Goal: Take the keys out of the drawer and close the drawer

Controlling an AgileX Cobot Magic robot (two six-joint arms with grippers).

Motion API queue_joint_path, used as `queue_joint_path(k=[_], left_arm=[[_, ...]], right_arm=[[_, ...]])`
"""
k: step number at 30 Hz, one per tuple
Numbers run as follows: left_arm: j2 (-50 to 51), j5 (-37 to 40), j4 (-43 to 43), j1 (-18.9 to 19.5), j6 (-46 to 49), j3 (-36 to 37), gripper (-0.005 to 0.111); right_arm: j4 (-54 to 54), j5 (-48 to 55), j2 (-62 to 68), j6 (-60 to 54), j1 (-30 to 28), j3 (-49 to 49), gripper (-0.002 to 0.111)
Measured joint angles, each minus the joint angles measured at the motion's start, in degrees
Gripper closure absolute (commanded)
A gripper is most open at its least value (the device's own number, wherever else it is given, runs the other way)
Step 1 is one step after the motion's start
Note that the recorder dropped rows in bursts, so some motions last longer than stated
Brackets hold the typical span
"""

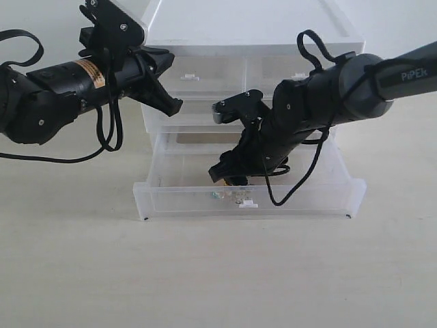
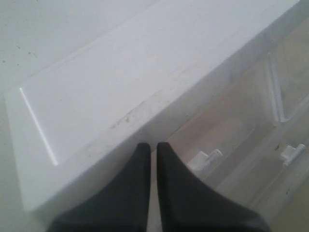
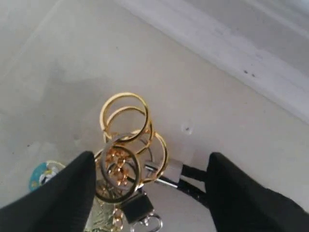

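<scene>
Setting: robotics lab bench. Before you: bare beige tabletop, left arm and right arm, black and cabled, one plastic drawer unit.

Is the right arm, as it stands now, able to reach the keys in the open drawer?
Probably yes. The drawer is pulled out and nothing covers the keys. The right arm reaches down inside it, with its jaws open on either side of them.
</scene>
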Motion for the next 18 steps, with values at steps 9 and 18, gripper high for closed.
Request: queue_joint_path(k=[9,18], left_arm=[[0.00,0.00,0.00,0.00,0.00,0.00,0.103],[0.00,-1.00,0.00,0.00,0.00,0.00,0.103]], right_arm=[[-0.45,-1.71,1.33,-0.37,0.00,-0.34,0.085],[-0.11,-2.00,1.47,-3.07,-0.11,-0.52,0.108]])
